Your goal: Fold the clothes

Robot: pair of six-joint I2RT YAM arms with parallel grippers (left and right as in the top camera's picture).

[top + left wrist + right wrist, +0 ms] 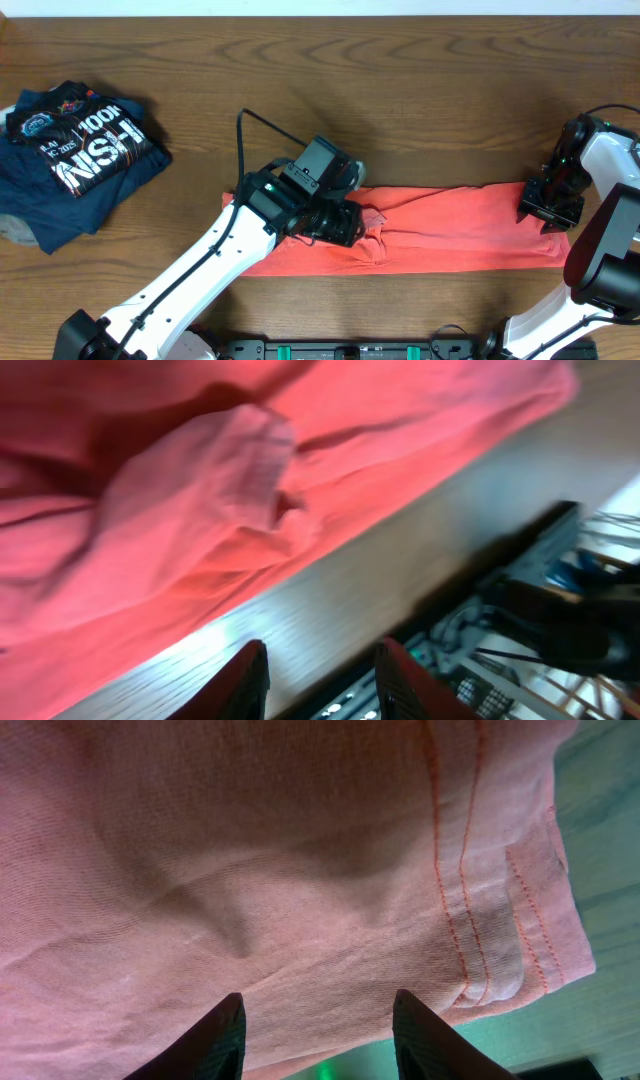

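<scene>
The coral-red T-shirt (450, 225) lies stretched out as one long, narrow band across the bench (400, 90), and the right arm is at it while the left hovers well above it. At one end, the right fingers (215, 1040) hang directly over the cloth. In the right wrist view, red fabric fills everything ahead of and between the tips. The double-stitched hem (470, 920) runs just off to the side of one finger, with the shirt's edge a little beyond that. Those fingers are partly open with nothing pinched between them; whether the tips actually press the fabric cannot be told.

Over to the other arm: the left fingers (250, 685) hover partway along the band, above a bunched-up ridge of cloth (215, 480). From the left wrist camera the tips are parted too, with bare wood showing in the gap. The shirt's long edge lies just ahead of them, not between them, and they grip nothing.

Well away from both sets of fingers, off beyond the left arm, a stack of folded navy shirts (75, 150) with white lettering rests on the bench.
</scene>
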